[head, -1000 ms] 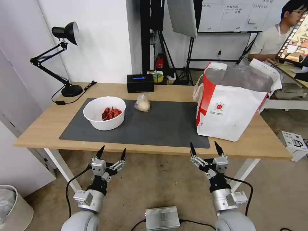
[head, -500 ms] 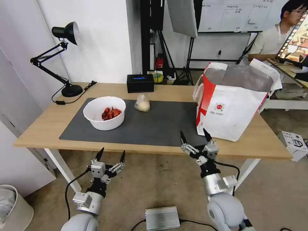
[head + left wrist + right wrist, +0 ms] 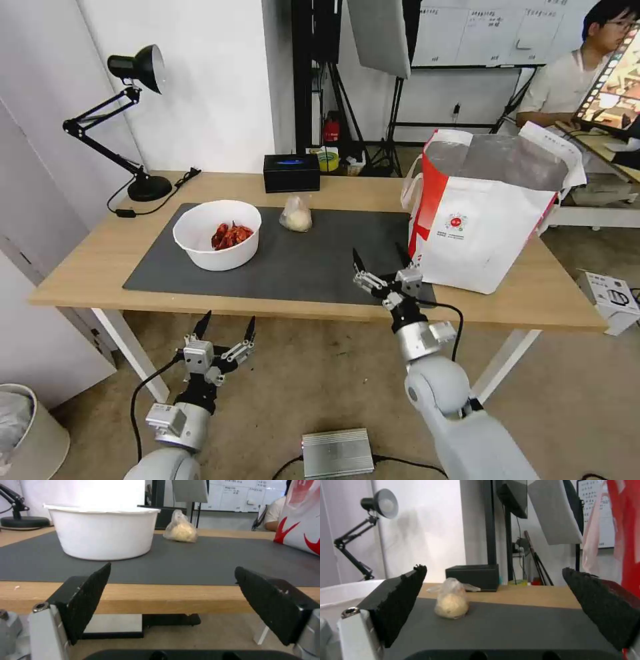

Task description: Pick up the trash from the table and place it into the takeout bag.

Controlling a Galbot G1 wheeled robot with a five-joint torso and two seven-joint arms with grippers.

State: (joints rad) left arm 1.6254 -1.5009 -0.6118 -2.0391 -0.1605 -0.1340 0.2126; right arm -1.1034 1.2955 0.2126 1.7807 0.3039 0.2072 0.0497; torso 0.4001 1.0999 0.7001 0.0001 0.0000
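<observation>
On the table (image 3: 87, 260), a white bowl (image 3: 200, 243) of red shells (image 3: 231, 235) sits at the left of the dark grey mat (image 3: 300, 260). A small clear knotted bag (image 3: 297, 215) lies at the mat's far edge. The takeout bag (image 3: 480, 227) stands open at the right. My right gripper (image 3: 380, 257) is open and empty over the mat's front edge, beside the takeout bag's lower left corner. In the right wrist view the knotted bag (image 3: 451, 603) lies ahead between the open fingers. My left gripper (image 3: 228, 320) is open just in front of the table's front edge, facing the bowl (image 3: 103, 530).
A black box (image 3: 291, 173) and a black desk lamp (image 3: 137, 127) stand along the table's back edge. A small silver unit (image 3: 337, 452) lies on the floor between my arms. A white bin (image 3: 30, 430) is at the lower left.
My right arm has risen and swung forward and left, from in front of the table edge to over the mat's front. The left gripper has dropped slightly. Bowl, knotted bag and takeout bag have not moved.
</observation>
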